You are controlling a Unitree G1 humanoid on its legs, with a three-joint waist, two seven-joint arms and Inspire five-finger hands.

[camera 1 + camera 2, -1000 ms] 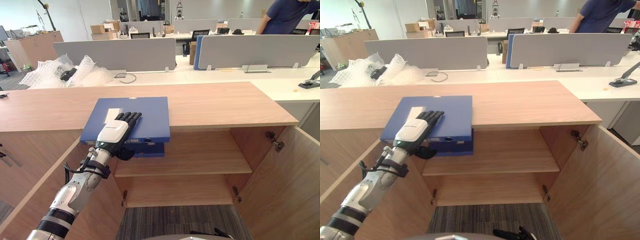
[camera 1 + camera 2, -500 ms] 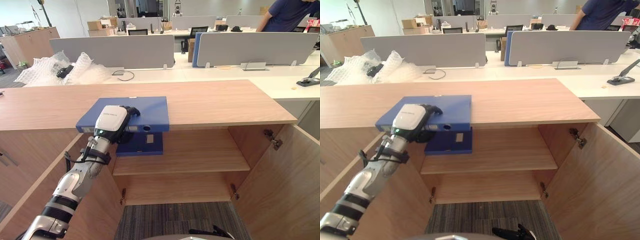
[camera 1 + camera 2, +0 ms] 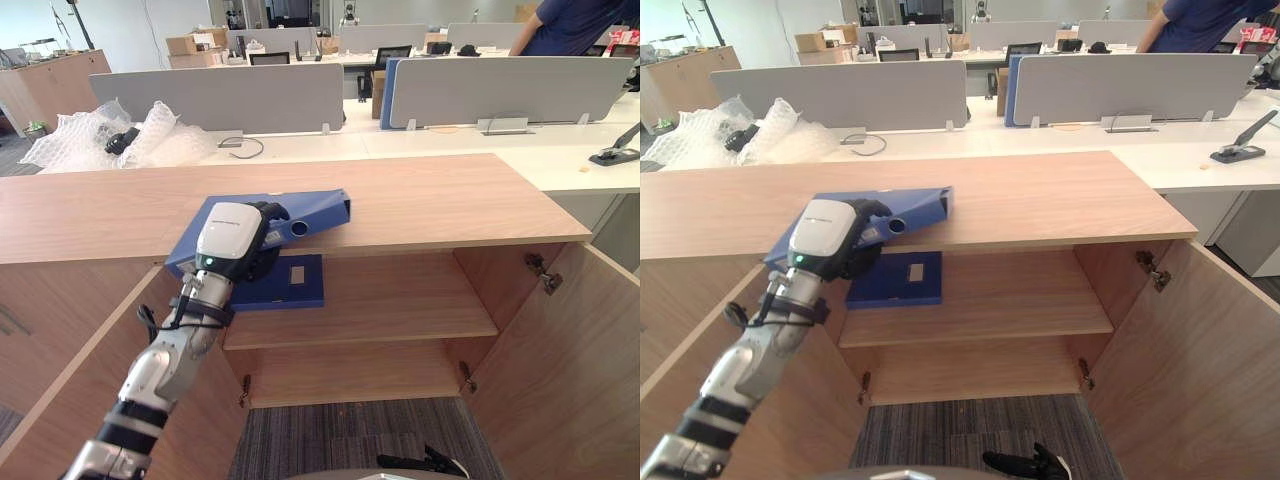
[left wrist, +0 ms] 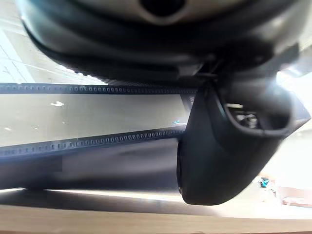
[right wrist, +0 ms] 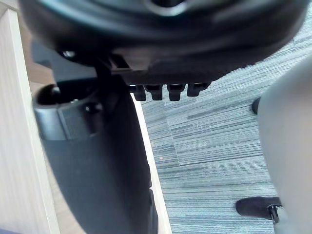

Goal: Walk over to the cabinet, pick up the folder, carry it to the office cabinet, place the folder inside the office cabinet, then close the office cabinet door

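On the front edge of the cabinet top (image 3: 450,195), your L hand (image 3: 232,240) is gripping the tilted folder (image 3: 318,207). R wrist cam's showing R hand (image 5: 161,34) over carpet (image 5: 219,146), grip unreadable. Shelf (image 3: 400,300) below's sitting open w/ room.

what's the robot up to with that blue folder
The robot's left hand is curled round the blue folder at the front edge of the cabinet top, holding it tilted. A second blue folder lies flat on the shelf below, and the cabinet doors stand open. The right hand hangs low over the carpet.
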